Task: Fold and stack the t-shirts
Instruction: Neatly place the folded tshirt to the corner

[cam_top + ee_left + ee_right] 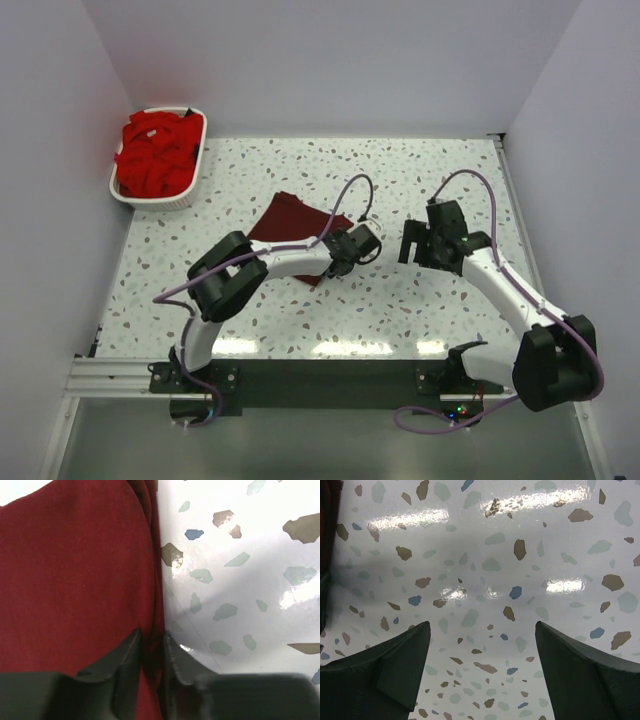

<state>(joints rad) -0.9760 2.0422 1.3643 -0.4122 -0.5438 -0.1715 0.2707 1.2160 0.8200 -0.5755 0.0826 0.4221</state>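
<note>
Maroon shirt look: the maroon shirt (75, 580) is dark, plain cloth, lying mostly smooth, with several layered edges bunched along the side next to the left jaws. From above it shows as a tilted, angular patch (290, 222).
Left jaws: the left gripper (151, 635) has its jaws drawn nearly together, with only a thin gap between them.
Left hold: a ridge of the maroon shirt's edge runs into that gap, and both fingers (125, 655) press against it, so the cloth is pinched.
Left surroundings: cloth fills the view on one side of the jaws and bare speckled table (240, 580) the other. The shirt edge runs straight away from the fingertips.
Left arm from above: the left gripper (352, 248) sits at the shirt's near-right corner, and its arm lies across the shirt's near part.
Right jaws: the right gripper (482, 630) has its jaws spread wide, with nothing between them.
Right contact: only table (485, 555) shows under and ahead of the fingers (400, 670). Whether they touch it cannot be told.
Right gripper from above: the right gripper (420, 243) is just beside the left one, apart from the maroon shirt.
Red shirts: the red shirts (155, 155) are bright red and crumpled in a heap, showing small white tags.
Basket: the white basket (150, 203) holds the heap at the far-left corner, well apart from both jaws.
</note>
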